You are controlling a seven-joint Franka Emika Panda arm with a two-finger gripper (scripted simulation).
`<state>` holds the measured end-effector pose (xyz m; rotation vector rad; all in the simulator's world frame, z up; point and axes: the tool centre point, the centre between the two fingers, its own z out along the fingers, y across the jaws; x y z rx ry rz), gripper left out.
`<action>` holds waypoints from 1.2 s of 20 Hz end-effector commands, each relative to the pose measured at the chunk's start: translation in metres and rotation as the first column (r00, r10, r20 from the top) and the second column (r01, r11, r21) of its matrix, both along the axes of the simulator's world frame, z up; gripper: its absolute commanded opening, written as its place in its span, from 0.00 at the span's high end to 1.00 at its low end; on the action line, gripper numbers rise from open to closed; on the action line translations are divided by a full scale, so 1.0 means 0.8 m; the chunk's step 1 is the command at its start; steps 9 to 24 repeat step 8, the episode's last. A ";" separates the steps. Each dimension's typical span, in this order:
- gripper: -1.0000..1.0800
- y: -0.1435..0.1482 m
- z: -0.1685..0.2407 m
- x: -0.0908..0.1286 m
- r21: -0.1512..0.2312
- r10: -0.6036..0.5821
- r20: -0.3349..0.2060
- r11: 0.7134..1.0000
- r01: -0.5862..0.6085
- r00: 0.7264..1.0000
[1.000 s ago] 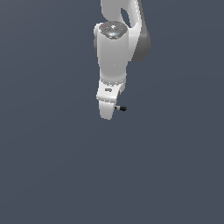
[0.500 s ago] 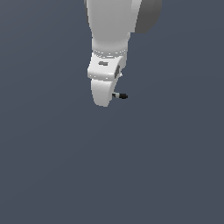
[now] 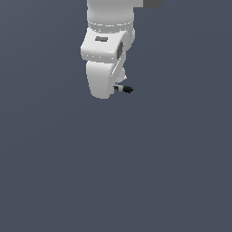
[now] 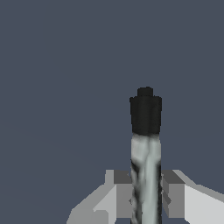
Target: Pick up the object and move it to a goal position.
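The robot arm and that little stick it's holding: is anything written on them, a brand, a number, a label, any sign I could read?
None: no readable text in either view.
The arm's white shell carries a small grey patch, too small and blurred to show any letters.
The stick has a mottled grey-white shaft and a plain black end, no markings.
The gripper closed on it is bare grey and white.

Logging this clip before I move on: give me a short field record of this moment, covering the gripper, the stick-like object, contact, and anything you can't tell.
gripper: white gripper, hanging below the arm in the exterior view
gripper state: shut on the object
object: thin grey-white stick with a black end
object pose: pokes out to the exterior view's right, black tip free of the fingers
contact: grey finger pads press the shaft from both sides in the wrist view
surroundings: plain dark grey-blue background
goal position: no marker visible
height above any surface: cannot tell
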<state>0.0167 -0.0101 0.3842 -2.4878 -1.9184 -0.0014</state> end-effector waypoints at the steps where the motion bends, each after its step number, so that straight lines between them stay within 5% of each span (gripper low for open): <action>1: 1.00 -0.001 0.009 0.003 0.000 0.000 -0.001 1.000 0.000 1.000; 24: 1.00 -0.002 0.018 0.007 0.000 0.000 -0.001 1.000 0.000 1.000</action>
